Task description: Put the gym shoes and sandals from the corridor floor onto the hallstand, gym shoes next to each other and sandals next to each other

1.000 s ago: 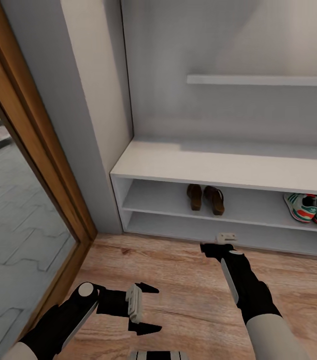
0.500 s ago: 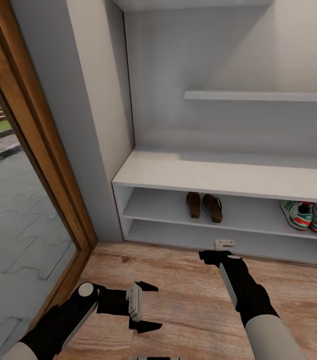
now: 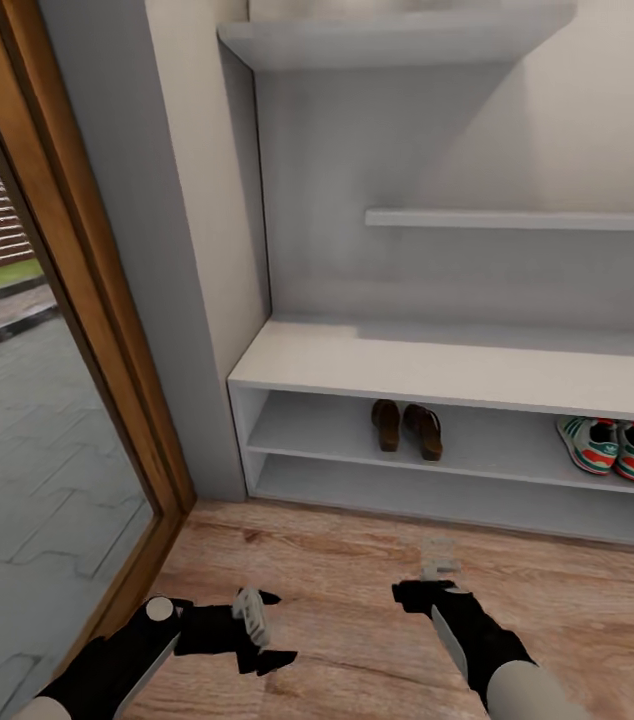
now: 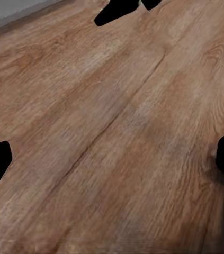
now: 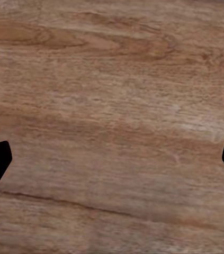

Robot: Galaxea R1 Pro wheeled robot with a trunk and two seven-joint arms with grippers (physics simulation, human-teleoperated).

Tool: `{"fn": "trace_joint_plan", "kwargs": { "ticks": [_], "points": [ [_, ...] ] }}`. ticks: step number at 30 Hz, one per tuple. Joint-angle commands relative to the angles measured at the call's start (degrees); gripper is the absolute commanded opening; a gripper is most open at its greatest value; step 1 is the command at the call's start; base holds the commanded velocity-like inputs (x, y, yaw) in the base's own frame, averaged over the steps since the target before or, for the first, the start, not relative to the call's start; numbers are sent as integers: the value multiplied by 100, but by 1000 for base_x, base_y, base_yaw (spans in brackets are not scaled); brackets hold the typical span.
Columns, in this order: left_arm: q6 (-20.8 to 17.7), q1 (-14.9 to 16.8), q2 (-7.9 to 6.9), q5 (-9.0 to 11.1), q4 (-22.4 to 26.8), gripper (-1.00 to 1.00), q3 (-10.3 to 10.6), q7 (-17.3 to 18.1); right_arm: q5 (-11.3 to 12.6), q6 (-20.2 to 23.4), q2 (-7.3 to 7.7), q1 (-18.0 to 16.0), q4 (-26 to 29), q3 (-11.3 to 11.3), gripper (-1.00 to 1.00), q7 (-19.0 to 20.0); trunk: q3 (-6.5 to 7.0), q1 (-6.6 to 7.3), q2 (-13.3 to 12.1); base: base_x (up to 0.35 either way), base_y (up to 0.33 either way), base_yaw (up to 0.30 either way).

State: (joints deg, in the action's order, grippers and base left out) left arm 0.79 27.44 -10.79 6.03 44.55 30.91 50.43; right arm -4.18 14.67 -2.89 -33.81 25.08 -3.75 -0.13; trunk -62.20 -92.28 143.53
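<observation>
Light brown wood-plank laminate of the corridor floor [image 3: 337, 590] runs from a wood-framed glass door [image 3: 67, 330] to the long low white hallstand [image 3: 457, 365], whose back panel carries two floating shelves. Since a second ago the head camera has tilted up and pulled back — the upper floating shelf [image 3: 387, 40] has come into sight, and both arms now sit lower and smaller in the picture.

Nothing on the rack has shifted. The two small dark-brown leather sandals with tan footbeds [image 3: 408, 428] lie side by side on the upper open shelf, and the two white lace-up gym shoes with green stripes and red-orange heels [image 3: 609, 447] stand together further along the same shelf, well apart from the sandals. No shoe shows on the visible floor, so the task looks finished — the robot seems to be backing off.

The left gripper [image 3: 262, 630] hangs over bare planks with its black fingers spread wide and nothing between them. The right gripper [image 3: 435, 572] also hovers above the floor; its wrist view shows both fingertips at the frame's edges, wide apart, holding nothing.
</observation>
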Motion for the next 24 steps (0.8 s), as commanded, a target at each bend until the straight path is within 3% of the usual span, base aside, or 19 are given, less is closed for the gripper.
{"fn": "trace_joint_plan", "kwargs": {
  "ticks": [1,8,12,13,16,17,21,24],
  "points": [
    [7,7,1,62,-102,100,33,-191,-46,-202,0,-3,-315,-38,100,4,19,4,1,0,0,0],
    [0,7,269,138,-699,100,23,-1040,-49,-939,14,-3,-1540,-38,100,4,174,22,-9,0,0,0],
    [0,7,478,479,-1122,100,-5,-1706,-59,-1064,16,-3,-1856,-38,100,4,263,33,-14,0,0,0],
    [3,7,554,680,-1276,100,-12,-2037,-63,-1085,18,-2,-1916,-38,100,4,285,35,-15,0,0,0],
    [11,7,657,983,-1473,100,-18,-2549,-68,-1100,21,2,-1969,-38,100,4,351,43,-19,0,0,0],
    [19,7,716,1166,-1579,100,-20,-2871,-70,-1107,23,3,-1989,-38,100,4,373,45,-21,0,0,0],
    [74,7,866,1498,-1849,100,-22,-3483,-73,-1113,24,5,-2009,-38,100,4,462,56,-26,0,0,0],
    [198,7,959,1608,-2018,100,-23,-3665,-78,-1114,23,5,-2014,-38,100,4,524,81,-66,0,0,0]
  ]
}}
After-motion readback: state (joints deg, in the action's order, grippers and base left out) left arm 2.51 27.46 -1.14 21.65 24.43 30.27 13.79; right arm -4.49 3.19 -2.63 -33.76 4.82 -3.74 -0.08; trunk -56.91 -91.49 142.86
